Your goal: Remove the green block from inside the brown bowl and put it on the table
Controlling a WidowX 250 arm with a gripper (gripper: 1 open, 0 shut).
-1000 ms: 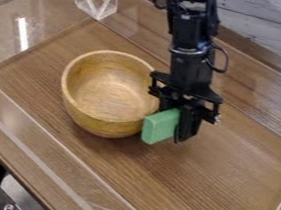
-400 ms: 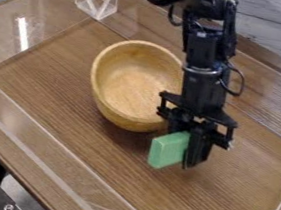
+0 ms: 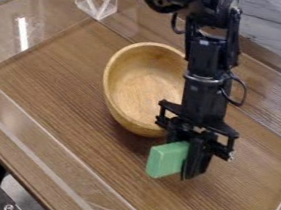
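Far left, the clear plastic piece (image 3: 96, 0) stands upright near the back of the brown wood-grain table (image 3: 45, 86); its position is unchanged over the last second.

Next, the round tan wooden bowl (image 3: 138, 88). It sits tipped, and it has shifted: it now lies further right and further back than a second ago, with most of that travel between the first two views. Probable cause: the arm or the block pushes against the rim on the way out. The bowl's near right side is partly hidden behind the gripper, so contact at this instant cannot be confirmed.

Right of the bowl's middle, the bright green rectangular block (image 3: 166, 161). It has moved toward the near edge of the table, from beside the rim to a place in front of the bowl. It is outside the bowl, tilted, its lower end showing over bare tabletop. Whether that end touches the wood cannot be told from this angle.

Just right of it, the black gripper (image 3: 181, 149) is closed on the block's upper part, and the grip appears firm.

Assessment: removal is done; placing is not, since the block is held. Next move calls for a little more distance from the bowl, lowering until the block meets the table, then release. Risks: dragging the bowl again, or the tilted block toppling when let go.
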